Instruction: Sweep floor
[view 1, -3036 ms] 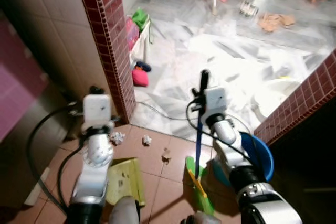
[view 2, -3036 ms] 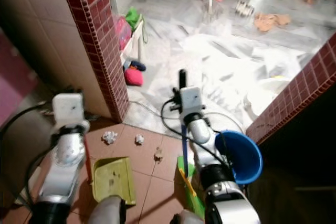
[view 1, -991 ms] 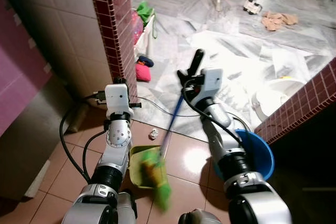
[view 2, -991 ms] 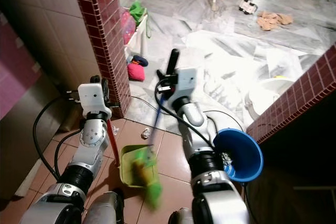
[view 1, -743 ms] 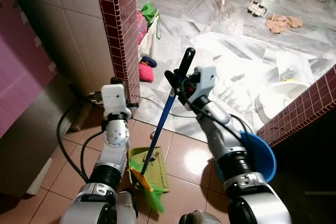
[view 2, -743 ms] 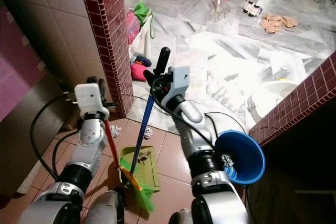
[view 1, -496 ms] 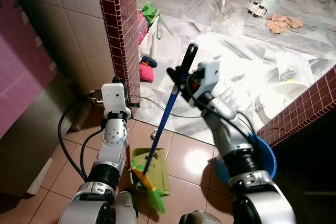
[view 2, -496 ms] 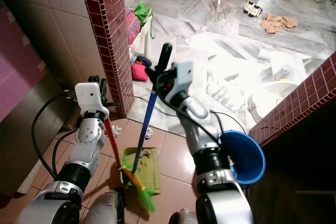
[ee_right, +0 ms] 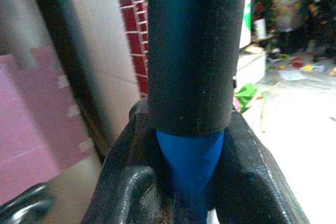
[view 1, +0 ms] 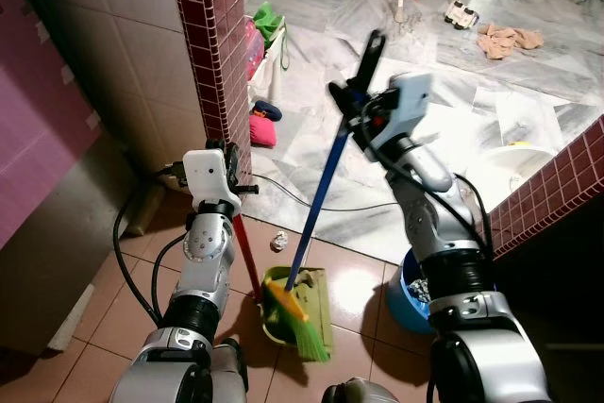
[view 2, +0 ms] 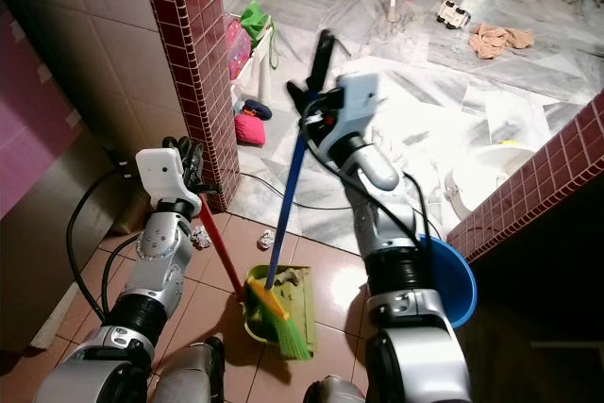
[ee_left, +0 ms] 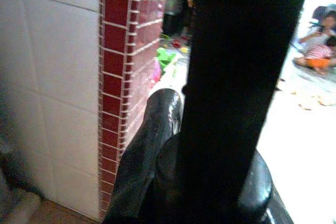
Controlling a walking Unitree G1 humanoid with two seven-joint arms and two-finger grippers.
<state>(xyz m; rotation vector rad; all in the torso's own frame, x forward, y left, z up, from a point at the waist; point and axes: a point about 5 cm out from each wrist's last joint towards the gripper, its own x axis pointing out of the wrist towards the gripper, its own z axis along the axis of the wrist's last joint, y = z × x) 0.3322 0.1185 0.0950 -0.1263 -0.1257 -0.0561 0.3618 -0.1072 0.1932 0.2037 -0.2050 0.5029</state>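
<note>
On my far left I note a pale tiled wall ending in a dark red brick-tiled pillar (view 1: 209, 54), with black cables (view 1: 127, 252) looping at its foot. My left end effector (view 1: 229, 159) is raised beside that pillar, clamped on the black-capped top of a thin red handle (view 1: 247, 260) that slopes down to a lime-green plastic dustpan (view 1: 311, 301) lying on the terracotta floor tiles (view 1: 113, 327). In the left wrist view the fingers (ee_left: 152, 145) press against the black grip, so I log it as holding. A small crumpled white paper ball (view 1: 278, 242) lies on the tiles just beyond the dustpan, apart from it. The broom's green bristle head with orange band (view 1: 294, 318) rests over the dustpan's pan. Its blue broom handle (view 1: 321, 197) rises tilted toward the right, ending in a black grip held by my right end effector (view 1: 351, 103); the right wrist view shows both fingers (ee_right: 252, 171) closed around the blue shaft. Right of the arm, a blue plastic bucket (view 2: 444, 285) stands on the floor against a low red-tiled wall (view 1: 557, 186). Beyond is a white marble floor (view 1: 444, 63) strewn with clutter.
</note>
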